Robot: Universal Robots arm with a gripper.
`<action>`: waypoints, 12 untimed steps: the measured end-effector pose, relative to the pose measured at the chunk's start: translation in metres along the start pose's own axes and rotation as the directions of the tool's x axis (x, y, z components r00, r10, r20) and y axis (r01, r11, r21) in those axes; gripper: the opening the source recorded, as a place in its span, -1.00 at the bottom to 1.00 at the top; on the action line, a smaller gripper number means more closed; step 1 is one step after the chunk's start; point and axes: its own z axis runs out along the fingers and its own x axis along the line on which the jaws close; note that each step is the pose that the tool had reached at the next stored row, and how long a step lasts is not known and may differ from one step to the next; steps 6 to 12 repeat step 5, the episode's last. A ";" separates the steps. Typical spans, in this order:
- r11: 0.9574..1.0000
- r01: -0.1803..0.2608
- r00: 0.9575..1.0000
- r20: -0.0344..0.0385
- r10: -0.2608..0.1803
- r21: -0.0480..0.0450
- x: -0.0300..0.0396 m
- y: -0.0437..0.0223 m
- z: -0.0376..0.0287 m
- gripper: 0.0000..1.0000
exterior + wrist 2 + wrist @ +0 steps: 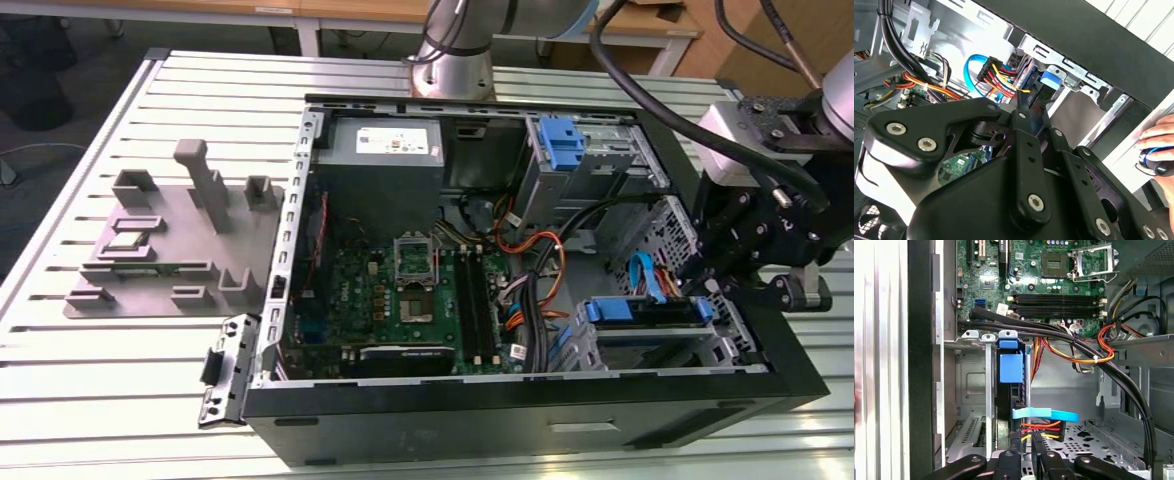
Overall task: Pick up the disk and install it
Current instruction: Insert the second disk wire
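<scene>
Slatted aluminium counter [120, 350] carries an open desktop tower case [534, 400], side panel off, motherboard [400, 300] exposed; a grey fixture block [174, 240] sits toward the counter's far edge on the exterior view's left. Exterior view: the hand [727, 280] hangs over the case's corner bay on the exterior view's right, just above the disk [647, 312], which stands on edge in its blue bracket inside the drive cage.

Second wrist view: black linkage of the hand fills the foreground; fingertips close to the blue bracket tab [1049, 80] and the SATA and power leads [996, 75]. The fingers are slightly parted and grip nothing.

First wrist view: disk [1013, 390] upright in the cage slot, blue data cable [1046, 415] plugged at its end.

Judgement: rigid, fairly dense, shock-sensitive; smooth metal faces could slip. Best held across the bracket's long edges, clear of connectors.
</scene>
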 end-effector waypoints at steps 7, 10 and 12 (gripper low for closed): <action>1.000 -0.004 1.000 0.000 0.004 0.000 0.0000 0.0000 0.0000 -0.53; 1.000 -0.004 1.000 0.000 0.004 0.000 0.0000 0.0000 0.0000 -0.53; 1.000 -0.004 1.000 0.000 0.004 0.000 0.0000 0.0000 0.0000 -0.53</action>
